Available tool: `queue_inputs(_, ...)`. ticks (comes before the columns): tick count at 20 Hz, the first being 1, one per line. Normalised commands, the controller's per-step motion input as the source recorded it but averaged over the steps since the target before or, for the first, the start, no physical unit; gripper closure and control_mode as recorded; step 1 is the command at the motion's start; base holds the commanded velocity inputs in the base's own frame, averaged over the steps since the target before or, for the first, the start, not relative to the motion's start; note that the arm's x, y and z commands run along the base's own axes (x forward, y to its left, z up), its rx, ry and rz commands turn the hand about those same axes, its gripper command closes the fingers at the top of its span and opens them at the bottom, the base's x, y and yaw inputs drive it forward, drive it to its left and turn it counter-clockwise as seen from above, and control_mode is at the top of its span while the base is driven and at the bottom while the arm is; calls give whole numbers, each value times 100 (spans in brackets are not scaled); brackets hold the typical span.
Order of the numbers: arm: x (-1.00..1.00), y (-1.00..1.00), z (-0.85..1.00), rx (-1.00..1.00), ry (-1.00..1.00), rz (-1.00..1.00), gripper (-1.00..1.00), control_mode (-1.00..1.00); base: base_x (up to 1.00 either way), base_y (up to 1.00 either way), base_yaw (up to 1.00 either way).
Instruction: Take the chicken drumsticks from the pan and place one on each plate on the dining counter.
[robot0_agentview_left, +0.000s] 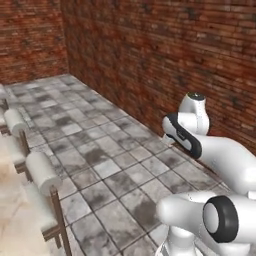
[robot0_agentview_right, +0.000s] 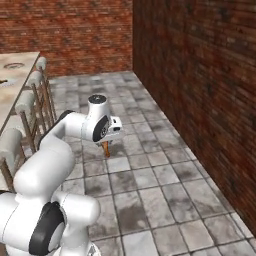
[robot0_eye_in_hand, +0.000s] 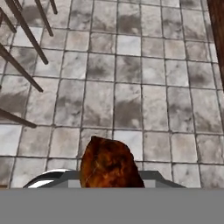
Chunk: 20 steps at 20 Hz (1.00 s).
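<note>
My gripper (robot0_agentview_right: 107, 144) is shut on a golden-brown chicken drumstick (robot0_agentview_right: 106, 149) and holds it in the air above the grey tiled floor, pointing down. The hand view shows the drumstick (robot0_eye_in_hand: 109, 164) close up at the bottom, its thick end hiding my fingertips. The marbled dining counter (robot0_agentview_right: 11, 97) lies off to the left beyond a row of stools. A round plate (robot0_agentview_right: 12, 65) rests near its far end. A second flat thing (robot0_agentview_right: 4, 82) lies closer at the frame edge, too cut off to tell what it is. The pan is out of view.
Several white-cushioned wooden stools (robot0_agentview_right: 31, 102) (robot0_agentview_left: 42, 172) line the counter's edge between me and its top. Their legs (robot0_eye_in_hand: 26, 39) cross the hand view's upper left. A brick wall (robot0_agentview_right: 200, 75) (robot0_agentview_left: 175, 50) runs along the right side. Grey tiled floor (robot0_agentview_right: 150, 165) spreads between.
</note>
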Motion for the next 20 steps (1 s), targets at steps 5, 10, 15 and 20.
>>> queue_inputs(5,0,0,0,0,0,0,100,100,100,0,12)
queue_inputs(10,0,0,0,0,0,0,100,100,100,0,13)
queue_inputs(15,0,0,0,0,0,0,100,100,100,0,13)
queue_inputs(20,0,0,0,0,0,0,100,100,100,0,13)
